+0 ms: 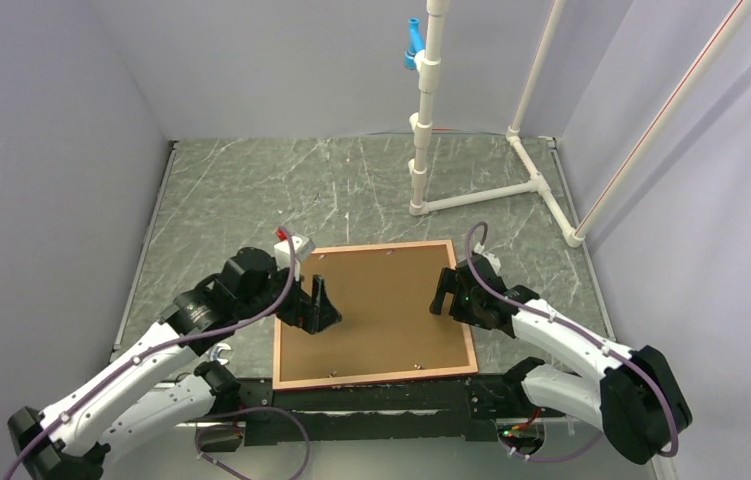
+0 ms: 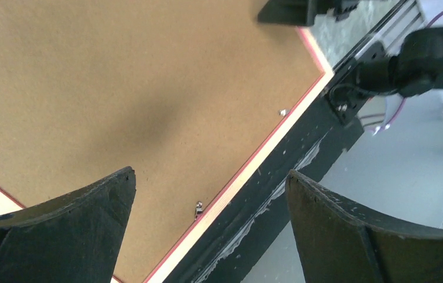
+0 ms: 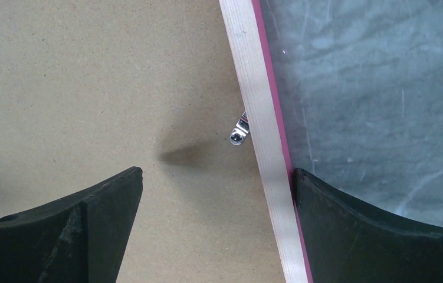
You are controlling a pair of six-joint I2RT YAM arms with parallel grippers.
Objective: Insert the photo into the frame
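While both arms hover over it, frame point(image 1: 375, 379) lies back-up on table point(image 1: 251, 190), centre-near, betw. the two bases.

- Top ext.: brown backing board point(image 1: 381, 310) sits inside the frame. The photo is not visible in any view; whether it's under the board, cannot tell. L gripper point(image 1: 323, 305) is over board's left part, R gripper point(image 1: 444, 292) at its right edge.
- L wrist: L gripper point(image 2: 210, 173) is spread wide, holding nothing, above backing board point(image 2: 118, 88). Frame point(image 2: 266, 144) shows its near rail running diagonally, with a metal clip point(image 2: 198, 207) at its inner edge.
- R wrist: R gripper point(image 3: 216, 172) is also wide and empty, straddling frame point(image 3: 263, 147) at the right rail. A clip point(image 3: 239, 132) lies betw. the fingers. The rail's width runs across the jaw gap.

Judgement: R arm is astride the rail, so prob. frame is gripped there first.
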